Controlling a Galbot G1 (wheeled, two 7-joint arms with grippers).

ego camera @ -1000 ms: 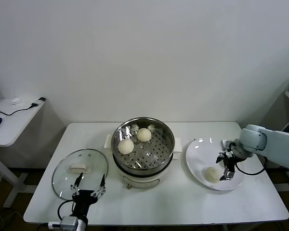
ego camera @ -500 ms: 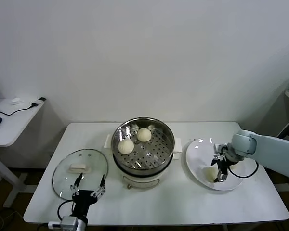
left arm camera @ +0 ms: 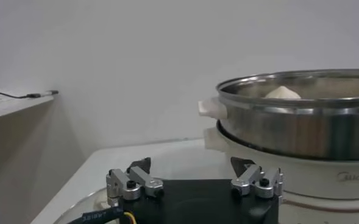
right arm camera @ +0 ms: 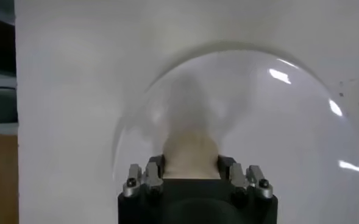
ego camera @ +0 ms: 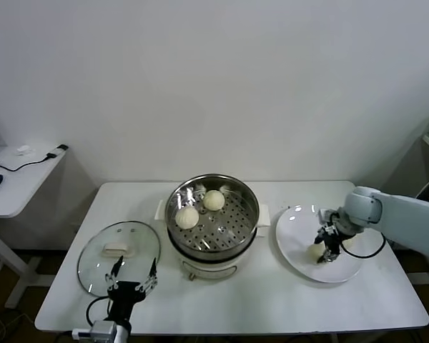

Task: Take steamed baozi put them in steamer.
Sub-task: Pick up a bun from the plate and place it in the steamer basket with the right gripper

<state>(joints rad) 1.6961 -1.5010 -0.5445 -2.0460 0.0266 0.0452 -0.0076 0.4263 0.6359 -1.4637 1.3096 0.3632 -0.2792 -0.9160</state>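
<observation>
The right gripper is down on the white plate, its fingers pressed against either side of a cream-white baozi. In the right wrist view the bun sits squarely between the two finger blocks, filling the gap, so the claw is pinching it. Whether the bun is off the plate or resting on it cannot be told. The plate's rim curves around the claw on the far side, with the white table beyond it.

To the claw's left, just past the plate's edge, stands the steamer, a shiny steel pot on a white base with side handles. Two more baozi lie on its perforated tray: one toward the back, the other nearer the left wall, close to each other.

Farther left again, well apart from the working claw, a round glass lid with a white handle lies flat on the table. The left gripper hangs at the table's front edge beside that lid, idle, its fingers spread wide with nothing between them. From the left wrist view the steamer's wall rises just ahead, with the top of a bun showing over the rim.
</observation>
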